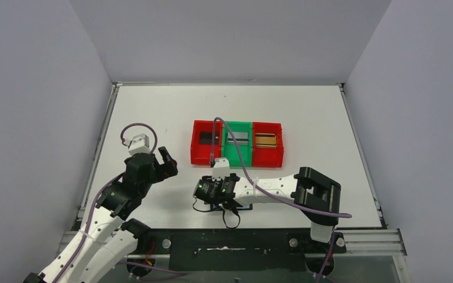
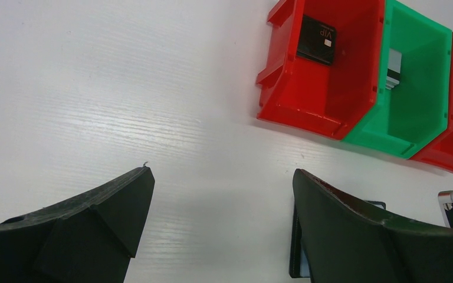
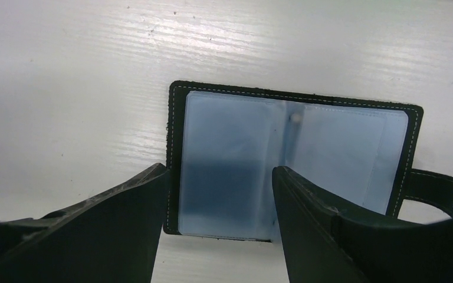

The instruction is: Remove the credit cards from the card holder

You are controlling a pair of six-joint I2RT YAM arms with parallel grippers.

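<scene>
The card holder (image 3: 330,147) lies open flat on the table, black with bluish-grey pockets and a side tab (image 3: 439,188). My right gripper (image 3: 218,177) is open just above it, its fingers either side of the left pocket. In the top view the right gripper (image 1: 215,197) hides most of the holder. The black card (image 1: 206,138) lies in the left red bin, the silver-grey card (image 1: 238,138) in the green bin, the gold card (image 1: 266,140) in the right red bin. My left gripper (image 1: 166,163) is open and empty, left of the bins. The left wrist view shows the left gripper (image 2: 223,174), the black card (image 2: 317,40) and the silver card (image 2: 394,71).
The red-green-red bins (image 1: 237,159) stand mid-table, just behind the right gripper. In the left wrist view the left red bin (image 2: 307,106) sits ahead to the right, and the holder's edge (image 2: 294,247) shows beside the right finger. Grey walls enclose the table.
</scene>
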